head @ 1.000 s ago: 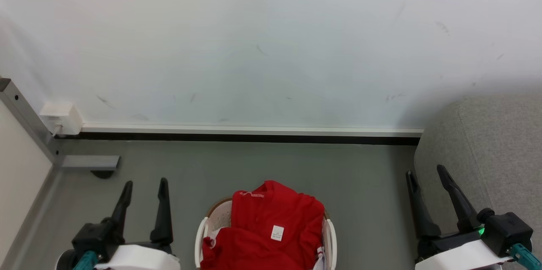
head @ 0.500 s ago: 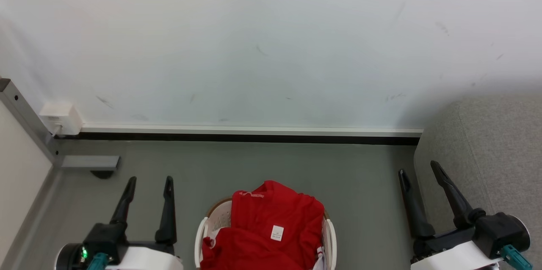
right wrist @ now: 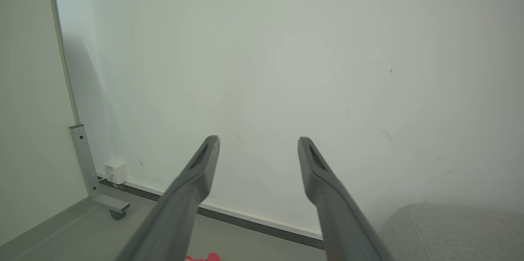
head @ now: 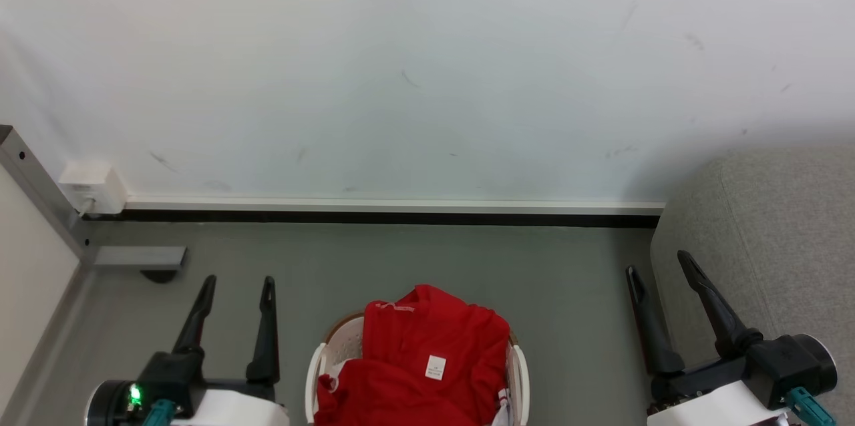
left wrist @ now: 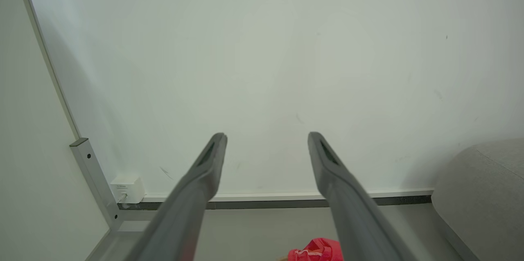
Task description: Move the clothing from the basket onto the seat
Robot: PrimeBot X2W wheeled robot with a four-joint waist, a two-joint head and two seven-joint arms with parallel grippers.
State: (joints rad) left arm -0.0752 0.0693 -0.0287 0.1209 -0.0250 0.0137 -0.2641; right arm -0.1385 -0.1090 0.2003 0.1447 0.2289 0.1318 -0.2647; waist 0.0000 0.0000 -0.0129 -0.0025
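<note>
Red clothing (head: 427,359) with a white label is heaped in the cream-white basket (head: 315,372) at the bottom centre of the head view. A red fold of the clothing (left wrist: 317,250) peeks in at the bottom of the left wrist view, and a scrap (right wrist: 204,257) at the bottom of the right wrist view. The grey seat (head: 781,239) stands at the right; the seat (left wrist: 483,195) and seat (right wrist: 454,228) show in both wrist views. My left gripper (head: 237,282) hangs open left of the basket. My right gripper (head: 658,262) is open between basket and seat. Both are empty.
A white wall (head: 401,65) with a dark baseboard (head: 387,218) runs behind the basket. At the left stand a grey metal post (head: 40,192) with a foot bracket (head: 137,257) and a small white box (head: 90,185). Grey floor (head: 414,259) lies between basket and wall.
Both grippers have edged a little inward and upward in the head view, the right one leftward. The head view has shifted very slightly. The clothing lies as before.
</note>
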